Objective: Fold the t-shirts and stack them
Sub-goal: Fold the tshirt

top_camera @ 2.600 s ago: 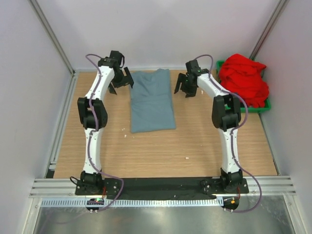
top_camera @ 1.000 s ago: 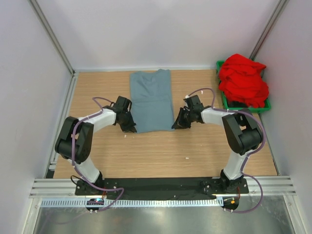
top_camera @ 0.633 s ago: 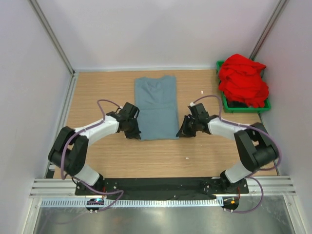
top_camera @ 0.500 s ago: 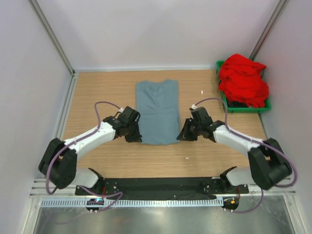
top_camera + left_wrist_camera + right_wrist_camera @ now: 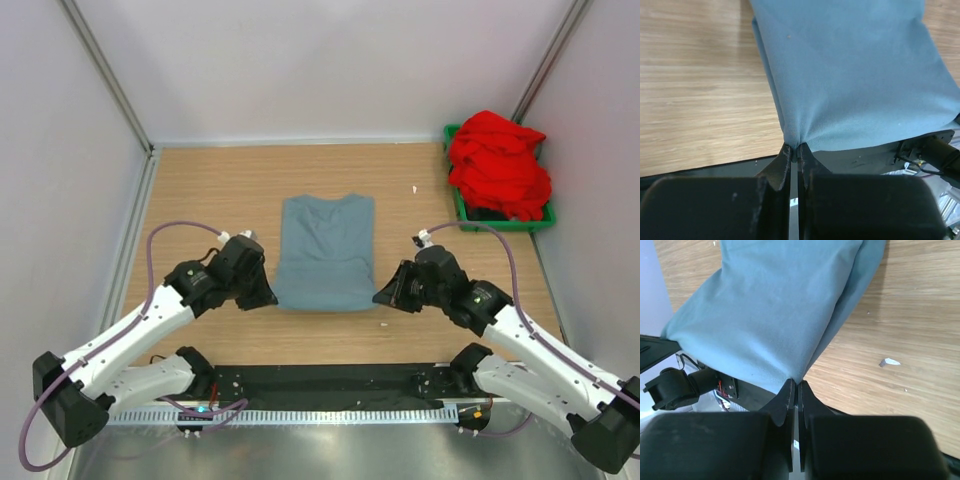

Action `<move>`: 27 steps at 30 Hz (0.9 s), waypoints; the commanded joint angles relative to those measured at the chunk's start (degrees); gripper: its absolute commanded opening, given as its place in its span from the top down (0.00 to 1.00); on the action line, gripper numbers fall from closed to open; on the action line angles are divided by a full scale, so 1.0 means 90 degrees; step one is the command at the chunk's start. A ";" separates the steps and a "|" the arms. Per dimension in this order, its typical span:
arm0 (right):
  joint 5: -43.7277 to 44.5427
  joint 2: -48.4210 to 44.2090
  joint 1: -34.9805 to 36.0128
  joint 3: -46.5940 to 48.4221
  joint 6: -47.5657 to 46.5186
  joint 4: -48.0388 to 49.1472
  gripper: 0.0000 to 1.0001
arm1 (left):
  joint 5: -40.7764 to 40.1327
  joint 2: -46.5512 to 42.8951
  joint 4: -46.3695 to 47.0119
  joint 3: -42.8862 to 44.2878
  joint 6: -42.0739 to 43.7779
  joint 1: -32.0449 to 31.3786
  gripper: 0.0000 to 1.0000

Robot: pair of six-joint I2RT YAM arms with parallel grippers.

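The grey-blue t-shirt [image 5: 325, 250] lies as a long folded strip in the middle of the table, collar end far, hem end near. My left gripper [image 5: 268, 298] is shut on its near left corner, and my right gripper [image 5: 381, 297] is shut on its near right corner. In the left wrist view the cloth [image 5: 850, 75] bunches into the closed gripper [image 5: 794, 150]. In the right wrist view the shirt [image 5: 775, 315] is pinched the same way in the closed gripper [image 5: 795, 384], its near edge lifted off the wood. The red t-shirt [image 5: 498, 165] sits crumpled at the back right.
A green bin [image 5: 545, 215] holds the red shirt against the right wall. The black base plate [image 5: 330, 378] runs along the table's near edge, on the near side of both grippers. Small white scraps [image 5: 384, 323] lie on the wood, one showing in the right wrist view [image 5: 888, 361].
Both grippers, shut on the shirt's near corners, have drawn back toward the near edge. The grey-blue shirt has slid with them from the back wall to mid-table.
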 commanded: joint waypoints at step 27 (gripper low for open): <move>0.0697 0.4005 -0.1638 0.4069 -0.1764 -0.0472 0.99 | 0.0843 0.4927 -0.1050 0.5455 0.2287 0.2048 1.00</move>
